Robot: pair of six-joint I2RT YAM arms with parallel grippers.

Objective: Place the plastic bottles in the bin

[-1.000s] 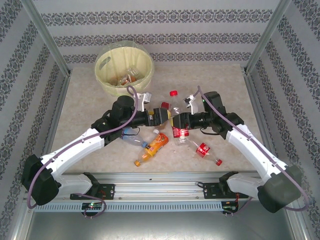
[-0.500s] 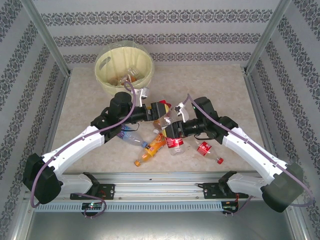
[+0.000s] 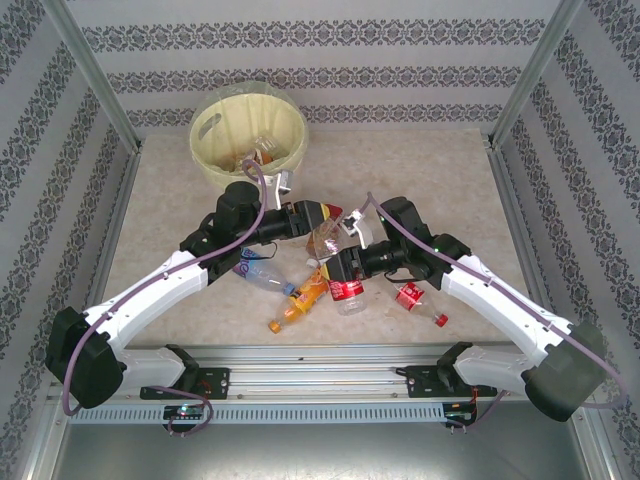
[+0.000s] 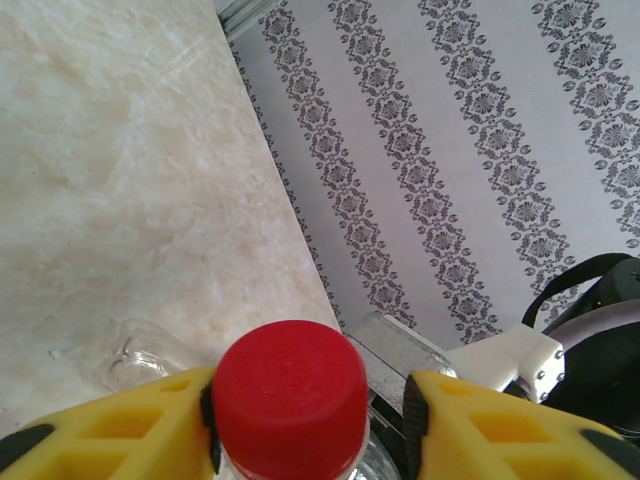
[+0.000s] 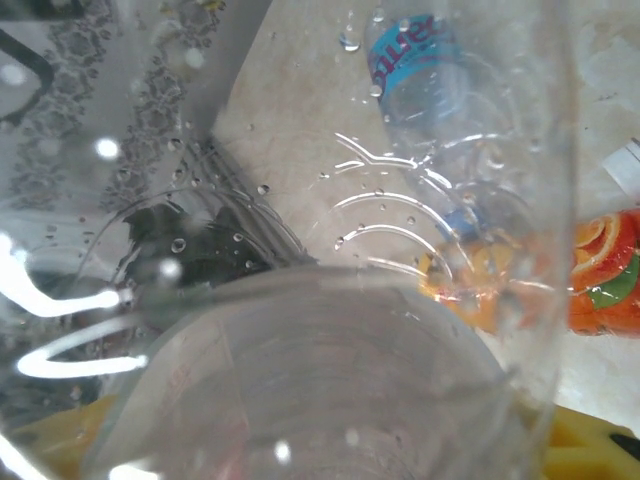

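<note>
The bin (image 3: 213,150), cream-white with a pale yellow liner, stands at the far left of the table and holds several bottles. My left gripper (image 3: 320,217) is closing on a clear bottle (image 3: 325,240) at its red cap (image 4: 290,395), between the yellow fingers (image 4: 120,425) above mid-table, near the bin. My right gripper (image 3: 346,266) is shut on the same clear bottle, with a red label (image 3: 348,291), whose wet plastic wall (image 5: 330,380) covers the right wrist view. On the table lie a blue-labelled bottle (image 3: 262,275), an orange bottle (image 3: 306,293) and a red-labelled bottle (image 3: 414,300).
The one held bottle hangs at mid-table, with both grippers at it. Patterned walls and metal posts (image 3: 95,80) close in the table on three sides. Bare marble tabletop (image 3: 430,170) stretches to the right of the bin.
My right gripper has carried its red-labelled bottle left and toward the near edge. My left gripper has started closing on the bottle's red cap.
</note>
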